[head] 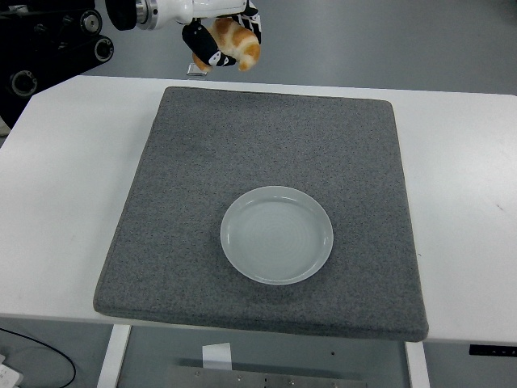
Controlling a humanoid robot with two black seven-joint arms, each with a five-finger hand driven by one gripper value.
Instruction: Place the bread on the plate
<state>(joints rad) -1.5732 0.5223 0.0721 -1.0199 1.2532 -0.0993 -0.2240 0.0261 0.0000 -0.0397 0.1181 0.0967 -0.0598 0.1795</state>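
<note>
The left hand (pixel 216 32) sits at the top of the head view, high above the far edge of the grey felt mat (pixel 161 218), with its black fingers (pixel 198 40) wrapped around the bread (pixel 234 44), a small golden-brown roll with paler patches that looks like a croissant. The fingers are clenched on it from the left and underneath, cradling it so the loaf hangs partly out of the palm toward the right; that grip suits a soft, light item that would crush under a hard pinch. The white forearm shell runs off to the left, joining the black arm links at the picture's upper left corner.

The bread is therefore in the air, clear of the mat and well apart from the plate (pixel 277 235). The plate is a pale, shallow round dish lying flat near the middle of the mat, a little toward the near side, with nothing on it. The mat covers most of the white tabletop (pixel 56 202), probably to cushion things and keep the plate from sliding.

I judge the task to be in its carrying stage: the lift is done, the placing is not. The next move calls for bringing the hand forward and down over the plate's centre before the fingers let go, low enough that the roll does not bounce off the rim.

The right arm is not in view.
</note>
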